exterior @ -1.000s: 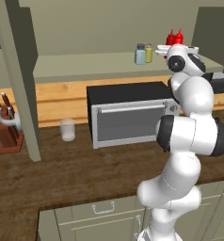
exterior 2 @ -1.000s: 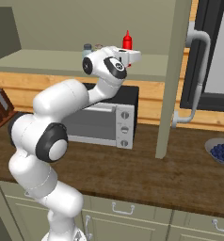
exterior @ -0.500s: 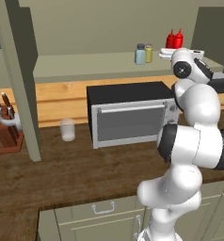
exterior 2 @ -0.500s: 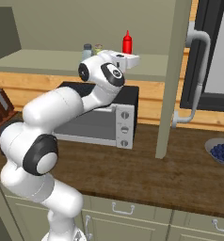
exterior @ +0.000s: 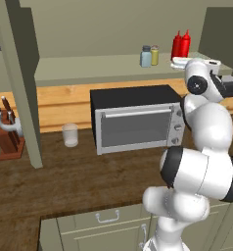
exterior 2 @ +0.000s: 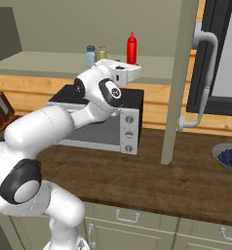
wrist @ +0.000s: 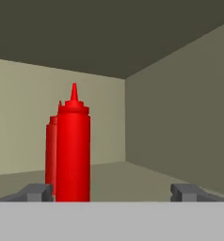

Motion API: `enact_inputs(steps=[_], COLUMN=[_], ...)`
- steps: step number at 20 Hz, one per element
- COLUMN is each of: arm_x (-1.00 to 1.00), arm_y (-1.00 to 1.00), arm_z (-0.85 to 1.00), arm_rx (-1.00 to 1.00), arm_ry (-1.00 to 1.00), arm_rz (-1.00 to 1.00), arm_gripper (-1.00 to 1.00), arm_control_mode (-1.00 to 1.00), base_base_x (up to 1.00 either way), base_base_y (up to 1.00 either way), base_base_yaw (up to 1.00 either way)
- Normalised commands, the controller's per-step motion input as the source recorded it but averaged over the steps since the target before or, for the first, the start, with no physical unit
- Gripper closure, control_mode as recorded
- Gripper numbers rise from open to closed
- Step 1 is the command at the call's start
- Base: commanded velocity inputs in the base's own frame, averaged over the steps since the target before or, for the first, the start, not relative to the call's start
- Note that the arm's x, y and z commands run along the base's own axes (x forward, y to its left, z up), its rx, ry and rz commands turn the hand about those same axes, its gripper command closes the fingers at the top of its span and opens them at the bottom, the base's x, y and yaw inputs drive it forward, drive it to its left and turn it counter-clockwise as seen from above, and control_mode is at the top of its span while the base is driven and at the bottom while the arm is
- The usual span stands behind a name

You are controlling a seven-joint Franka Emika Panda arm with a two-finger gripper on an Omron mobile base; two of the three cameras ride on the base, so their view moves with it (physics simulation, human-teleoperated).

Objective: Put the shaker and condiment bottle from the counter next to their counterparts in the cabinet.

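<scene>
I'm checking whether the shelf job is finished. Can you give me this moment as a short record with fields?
red bottles: two, upright, close together on the cabinet shelf
shakers: pale blue one and yellowish one, side by side on the same shelf, left of the bottles
gripper: open, empty, facing the bottles
microwave: on the counter, door closed

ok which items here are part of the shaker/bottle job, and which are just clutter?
Job items:
- two slim red squeeze bottles, upright together
- pale blue-grey shaker beside yellowish silver-capped shaker
- olive-beige cabinet shelf
- open gripper, holding nothing
- dark wood counter

Clutter:
- black microwave
- pale cup
- knife block
- blueberry bowl
</scene>
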Motion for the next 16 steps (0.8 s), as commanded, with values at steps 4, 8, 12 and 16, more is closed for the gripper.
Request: enact_inputs(steps=[4,8,12,16], arm_x=[-0.84,-0.96,-1.00,-1.00], arm_y=[0.00,0.00,0.00,0.00], arm_z=[0.00,0.00,0.00,0.00], arm_rx=[0.00,0.00,0.00,0.00], arm_ry=[-0.02,-0.02,-0.03,-0.04], arm_rz=[0.00,0.00,0.00,0.00], arm_gripper=[-1.00,-1.00,-1.00,-1.00], arm_control_mode=[-1.00,-1.00,-1.00,-1.00], base_base_x=[0.00,0.00,0.00,0.00], base_base_y=[0.00,0.00,0.00,0.00], base_base_yaw=[0.00,0.00,0.00,0.00])
